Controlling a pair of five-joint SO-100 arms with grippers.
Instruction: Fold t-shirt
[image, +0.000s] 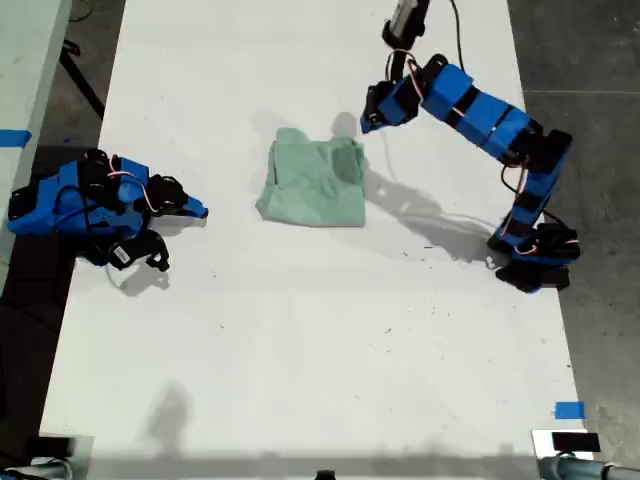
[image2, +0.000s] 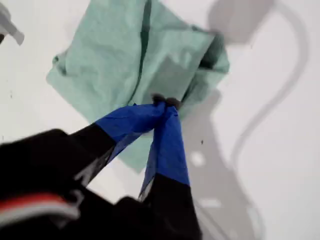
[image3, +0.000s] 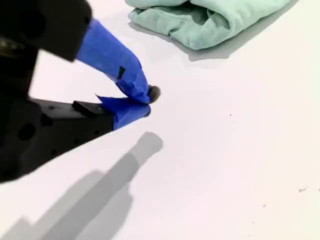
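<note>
The white table (image: 300, 350) has wide bare room toward the exterior view's bottom. On it, toward the top centre, the t-shirt (image: 315, 182) lies bundled into a compact, lumpy fold — light, soft, likely to slump, best pinched at a layered edge. My first gripper (image2: 166, 102) hangs above its edge, jaws closed on nothing. My second gripper (image3: 148, 101) rests well apart at the exterior view's left, also closed and empty.

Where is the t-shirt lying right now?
The t-shirt lies bunched in a folded heap on the white table, slightly above centre in the exterior view, directly beneath my first gripper, whose pincer is shut.
</note>
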